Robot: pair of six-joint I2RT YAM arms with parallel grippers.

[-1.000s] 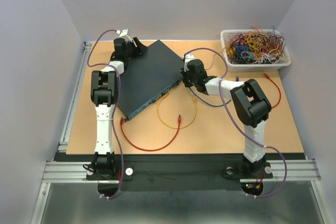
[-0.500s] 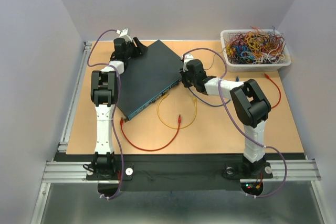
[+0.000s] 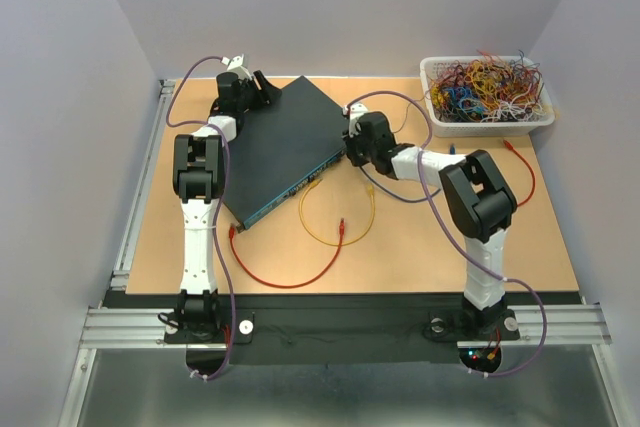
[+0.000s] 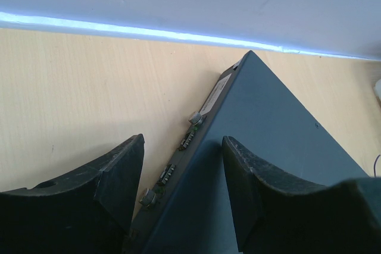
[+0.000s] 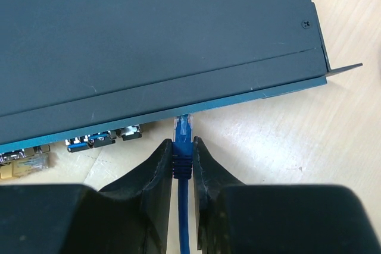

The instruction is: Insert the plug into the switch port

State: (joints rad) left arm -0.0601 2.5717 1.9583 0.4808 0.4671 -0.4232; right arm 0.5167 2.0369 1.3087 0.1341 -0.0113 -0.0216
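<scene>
The big flat dark teal switch box (image 3: 280,147) lies at an angle on the table. In the right wrist view my right gripper (image 5: 183,153) is shut on the blue plug (image 5: 183,134) of a blue cable. The plug's clear tip sits at the lower edge of the box's front face (image 5: 178,102), right of a few ports (image 5: 101,140). I cannot tell whether it is inside a port. In the top view the right gripper (image 3: 352,147) is at the box's right corner. My left gripper (image 4: 181,176) is closed on the box, its fingers astride the box's back edge (image 4: 196,129); in the top view it (image 3: 262,92) sits at the far left corner.
A white mesh basket (image 3: 487,97) of coloured wires stands at the back right. A yellow cable (image 3: 340,217) and a red cable (image 3: 285,272) loop on the table in front of the box. Another red cable (image 3: 520,172) lies right of the right arm.
The right arm has shifted very slightly towards the box. The left arm and the box have not visibly moved.
</scene>
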